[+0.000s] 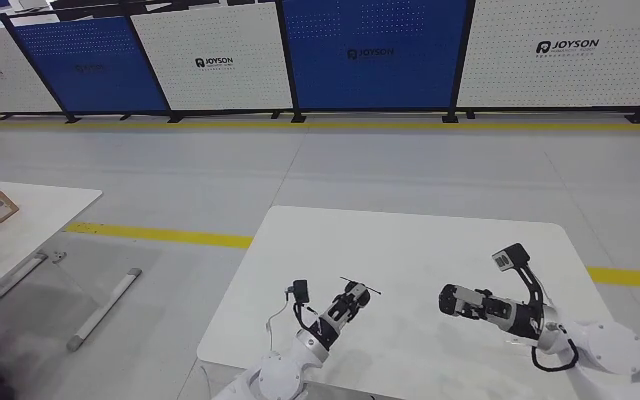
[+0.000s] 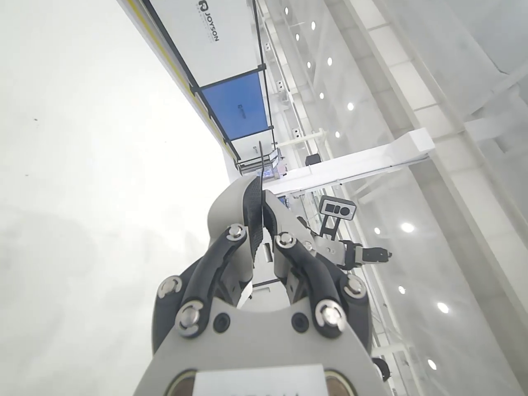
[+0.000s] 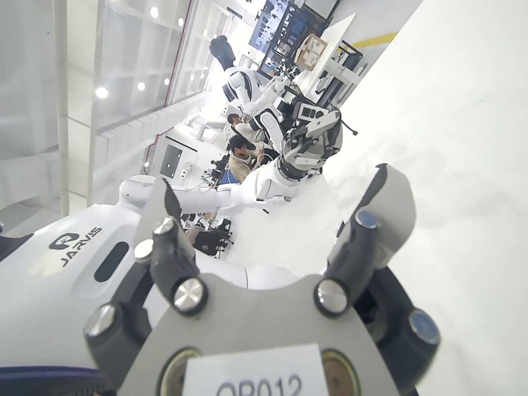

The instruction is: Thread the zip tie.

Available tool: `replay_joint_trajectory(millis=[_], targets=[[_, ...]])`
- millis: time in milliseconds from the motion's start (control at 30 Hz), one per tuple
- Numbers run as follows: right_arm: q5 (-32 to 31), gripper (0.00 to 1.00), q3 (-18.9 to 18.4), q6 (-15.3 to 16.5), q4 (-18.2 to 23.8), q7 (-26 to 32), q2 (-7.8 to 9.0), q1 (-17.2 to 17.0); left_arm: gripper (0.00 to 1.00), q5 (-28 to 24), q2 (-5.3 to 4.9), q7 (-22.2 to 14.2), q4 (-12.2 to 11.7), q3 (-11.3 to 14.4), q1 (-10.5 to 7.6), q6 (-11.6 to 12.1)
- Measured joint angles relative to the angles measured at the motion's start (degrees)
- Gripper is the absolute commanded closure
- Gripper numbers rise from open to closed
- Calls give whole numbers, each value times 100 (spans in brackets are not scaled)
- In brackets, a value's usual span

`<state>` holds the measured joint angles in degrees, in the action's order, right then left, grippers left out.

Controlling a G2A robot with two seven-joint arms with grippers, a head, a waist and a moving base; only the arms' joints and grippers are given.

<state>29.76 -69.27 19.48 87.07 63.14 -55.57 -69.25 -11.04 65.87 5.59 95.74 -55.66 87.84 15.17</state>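
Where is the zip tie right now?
In the top view the zip tie is pinched in the left gripper over the near left part of the table, an end sticking out each side. The open right gripper faces it, apart.

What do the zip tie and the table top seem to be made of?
The zip tie: likely black plastic, matte; a thin dark strip that sticks out straight. The table top: perhaps white laminate or painted board; smooth, plain, faint sheen. Exact material stays open.

Bright light pours from ceiling lamps; my table glares white, shadows faint, wrist views bowed.
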Motion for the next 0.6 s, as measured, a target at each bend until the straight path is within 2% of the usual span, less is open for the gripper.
replay_joint_trajectory(millis=[300,467,600], targets=[[-1,0,0,0,0,0,0,0,100,-1,0,1,-3,-4,-1,-3],[-1,0,0,0,0,0,0,0,100,25,57,476,-154,-37,-18,-60],[-1,0,0,0,0,0,0,0,100,207,76,416,-247,52,-12,-59]])
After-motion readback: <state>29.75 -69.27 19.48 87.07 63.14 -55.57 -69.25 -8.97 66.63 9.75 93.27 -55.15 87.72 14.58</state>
